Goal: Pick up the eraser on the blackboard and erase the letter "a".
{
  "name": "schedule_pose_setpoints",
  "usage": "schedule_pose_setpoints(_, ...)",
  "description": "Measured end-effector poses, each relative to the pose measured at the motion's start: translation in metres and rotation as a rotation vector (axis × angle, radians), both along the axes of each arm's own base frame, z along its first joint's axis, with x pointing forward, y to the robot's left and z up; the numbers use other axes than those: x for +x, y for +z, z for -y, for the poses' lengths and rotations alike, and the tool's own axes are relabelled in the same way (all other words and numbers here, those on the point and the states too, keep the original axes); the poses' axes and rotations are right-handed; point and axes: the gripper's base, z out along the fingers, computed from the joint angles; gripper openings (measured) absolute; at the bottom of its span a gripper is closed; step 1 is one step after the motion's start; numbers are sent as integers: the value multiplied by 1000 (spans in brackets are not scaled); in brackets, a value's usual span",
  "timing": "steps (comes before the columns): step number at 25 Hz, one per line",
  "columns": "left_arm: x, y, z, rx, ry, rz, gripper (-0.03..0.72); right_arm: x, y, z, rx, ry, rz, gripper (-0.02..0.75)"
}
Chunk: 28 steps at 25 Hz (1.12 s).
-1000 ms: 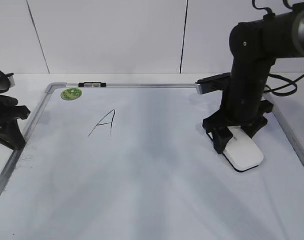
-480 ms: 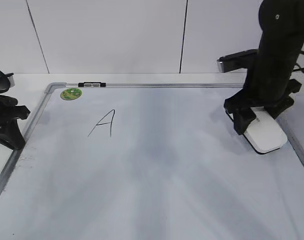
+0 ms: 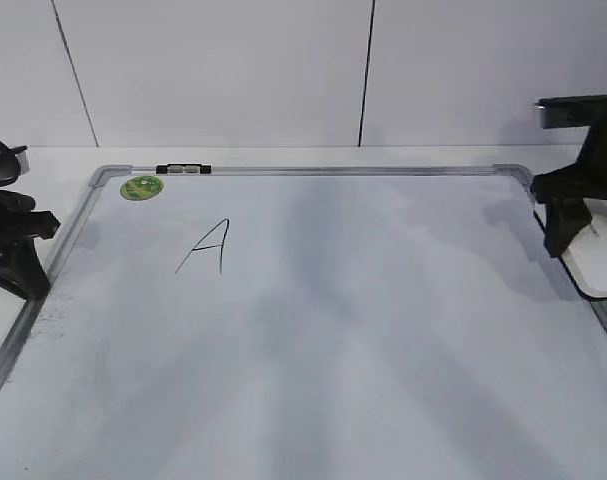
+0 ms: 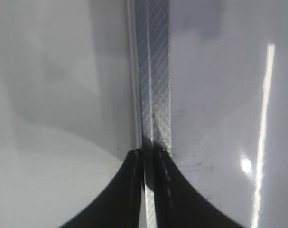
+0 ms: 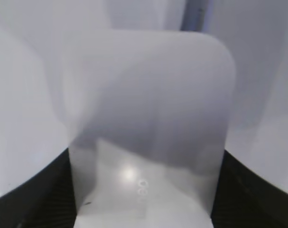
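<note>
At the board's right edge, the eraser (image 3: 595, 262) sits clamped in the right gripper (image 3: 580, 235), hanging over the frame and seemingly lifted off the surface. No lowercase "a" shows on the board (image 3: 313, 330); only the capital "A" (image 3: 209, 247) and a green sticker (image 3: 142, 187) mark it, so I judge the wiping done and the step in hand to be carrying the eraser off. Next comes setting it down flat and opening the jaws. The right wrist view alone shows the grip: the eraser (image 5: 148, 128) fills it, a dark finger (image 5: 37, 194) pressed on each of its 2 sides. The left gripper (image 4: 148, 190) rests closed over the frame (image 4: 153, 85), holding nothing, parked at the left edge (image 3: 13, 245).
</note>
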Motion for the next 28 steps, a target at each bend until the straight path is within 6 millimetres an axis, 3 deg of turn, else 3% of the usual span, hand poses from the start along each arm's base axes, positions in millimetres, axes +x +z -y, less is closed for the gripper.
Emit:
schedule_pose_setpoints(6, 0, 0, 0, 0, 0, 0, 35, 0, 0, 25, 59, -95, 1, 554)
schedule_pose_setpoints(19, 0, 0, 0, 0, 0, 0, 35, 7, -13, 17, 104, -99, 9, 554)
schedule_pose_setpoints(28, 0, 0, 0, 0, 0, 0, 36, 15, -38, 10, 106, -84, -29, 554)
